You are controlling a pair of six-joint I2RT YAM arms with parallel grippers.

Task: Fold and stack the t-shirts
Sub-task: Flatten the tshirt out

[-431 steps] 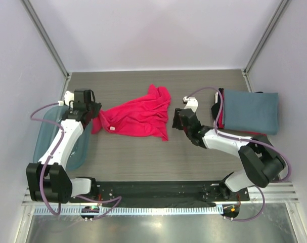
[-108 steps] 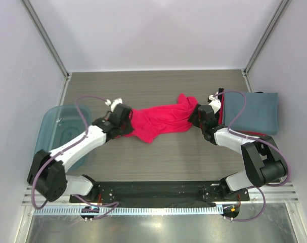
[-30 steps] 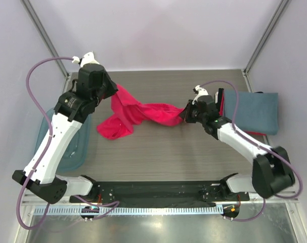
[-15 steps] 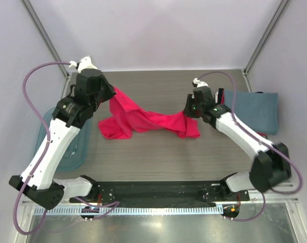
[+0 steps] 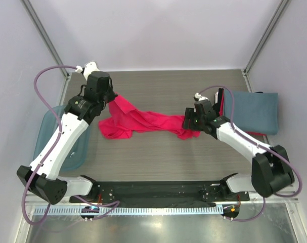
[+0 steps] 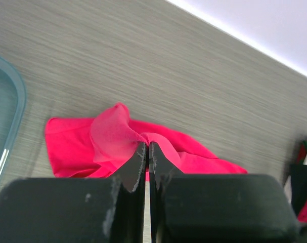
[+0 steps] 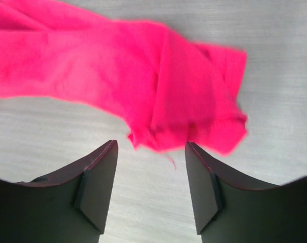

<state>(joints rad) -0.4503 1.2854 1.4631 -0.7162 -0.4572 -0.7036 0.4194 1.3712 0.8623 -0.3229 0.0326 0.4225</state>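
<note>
A bright pink-red t-shirt point(image 5: 143, 122) lies stretched and crumpled across the middle of the table. My left gripper point(image 5: 113, 97) is shut on its upper left end, a pinch of pink cloth point(image 6: 145, 137) between the tips of my left gripper point(image 6: 147, 147). My right gripper point(image 5: 189, 123) hovers over the shirt's right end with its jaws open. In the right wrist view that cloth end point(image 7: 193, 116) lies on the table just past my right gripper point(image 7: 150, 147), free of it. A folded slate blue-grey t-shirt point(image 5: 250, 112) tops a stack at the right, red and black edges point(image 5: 220, 114) showing beneath.
A translucent blue plastic bin point(image 5: 48, 136) sits at the table's left edge, partly under my left arm; its rim point(image 6: 11, 121) shows in the left wrist view. Grey walls close in the table at the back and sides.
My right gripper has opened and let go of the shirt's right end, which has dropped to the table. My left gripper has moved slightly right and up, still holding the left end.
</note>
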